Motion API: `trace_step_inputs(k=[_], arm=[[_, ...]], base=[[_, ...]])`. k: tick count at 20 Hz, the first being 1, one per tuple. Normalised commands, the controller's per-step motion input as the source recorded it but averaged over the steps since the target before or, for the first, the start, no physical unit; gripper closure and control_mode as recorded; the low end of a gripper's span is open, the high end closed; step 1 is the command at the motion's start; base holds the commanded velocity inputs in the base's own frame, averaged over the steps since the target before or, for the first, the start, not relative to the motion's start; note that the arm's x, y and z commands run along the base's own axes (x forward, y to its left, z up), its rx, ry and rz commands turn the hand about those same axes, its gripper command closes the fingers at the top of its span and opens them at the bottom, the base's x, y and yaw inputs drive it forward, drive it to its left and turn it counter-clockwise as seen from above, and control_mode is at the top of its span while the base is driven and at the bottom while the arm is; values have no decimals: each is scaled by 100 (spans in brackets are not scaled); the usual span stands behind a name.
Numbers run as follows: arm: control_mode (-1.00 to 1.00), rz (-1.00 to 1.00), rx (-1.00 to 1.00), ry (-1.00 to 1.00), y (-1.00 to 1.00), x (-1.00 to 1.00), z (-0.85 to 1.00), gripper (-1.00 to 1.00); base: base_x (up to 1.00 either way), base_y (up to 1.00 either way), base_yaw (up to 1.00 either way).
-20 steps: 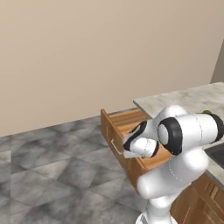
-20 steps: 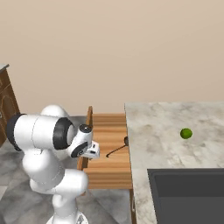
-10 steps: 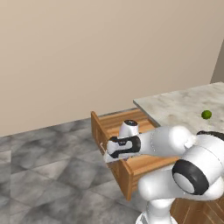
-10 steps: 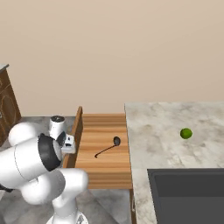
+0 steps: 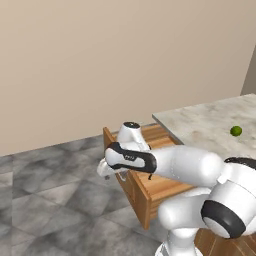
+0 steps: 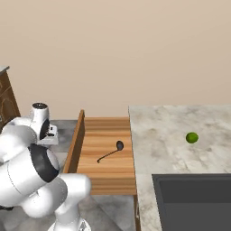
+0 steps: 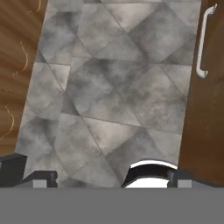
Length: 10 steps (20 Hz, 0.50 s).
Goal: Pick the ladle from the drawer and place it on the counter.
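The drawer (image 6: 106,169) stands pulled out to the left of the counter (image 6: 167,128). On its plank floor lies the black ladle (image 6: 111,152), bowl toward the counter, handle pointing to the front left. My gripper (image 6: 52,135) hangs outside the drawer, a little left of the drawer's front panel (image 6: 75,145), well apart from the ladle. In the left base view the gripper (image 5: 104,170) sits beside the drawer front (image 5: 131,185). The hand view looks down at grey floor tiles; the gripper (image 7: 94,178) is open, its fingertips (image 7: 13,168) wide apart with nothing between them.
A small green ball (image 6: 192,137) rests on the counter, and a dark sink basin (image 6: 194,200) lies at the front right. A dark wooden cabinet (image 6: 8,97) stands far left. In the hand view, a dark wood panel with a silver bar handle (image 7: 202,41) runs along the right.
The drawer front slid further out over the first half second. The hand then came away from the drawer and swung left, past the front panel, over the floor. The ladle has moved left with the drawer.
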Motion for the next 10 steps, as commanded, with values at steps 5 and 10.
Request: trace_step_inputs(k=[5, 10], arm=[[-100, -12, 2, 29, -91, 88, 55, -100], [-100, -35, -3, 14, -87, 56, -1, -100]], base=[[0, 0, 0], [0, 0, 0]])
